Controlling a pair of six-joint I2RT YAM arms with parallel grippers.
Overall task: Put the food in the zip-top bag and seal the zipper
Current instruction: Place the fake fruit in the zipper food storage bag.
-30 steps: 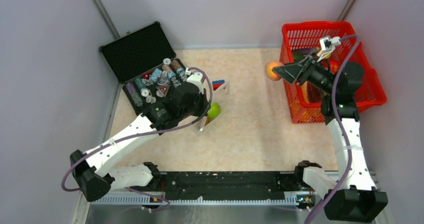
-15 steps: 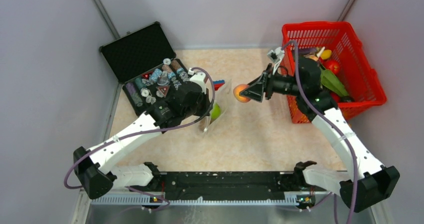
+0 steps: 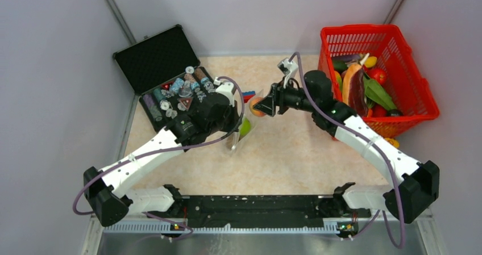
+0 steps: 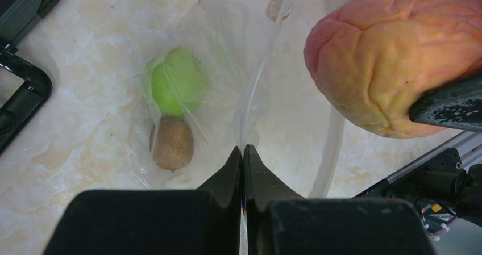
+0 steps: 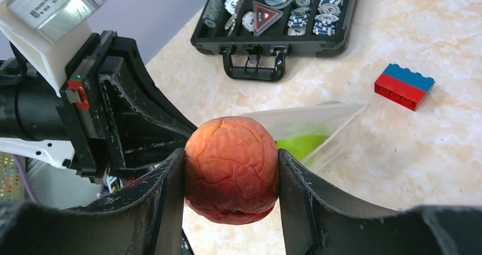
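Observation:
The clear zip-top bag (image 4: pixel 227 79) hangs open at the table's middle left, with a green round fruit (image 4: pixel 175 82) and a brown kiwi-like piece (image 4: pixel 171 142) inside. My left gripper (image 4: pixel 243 153) is shut on the bag's rim and holds it up; the whitish zipper (image 4: pixel 335 147) runs down its far edge. My right gripper (image 5: pixel 232 164) is shut on an orange-red wrinkled fruit (image 5: pixel 232 167) and holds it just above the bag's mouth (image 3: pixel 257 105). The bag also shows in the right wrist view (image 5: pixel 318 116).
A red mesh basket (image 3: pixel 422 90) with several more toy fruits and vegetables stands at the back right. An open black case (image 3: pixel 170 90) of poker chips lies at the back left. A red-and-blue toy brick (image 5: pixel 404 86) lies beside the bag.
My right arm has carried the orange-red fruit leftwards from the basket to the bag's mouth. My left gripper has kept hold of the bag in place.

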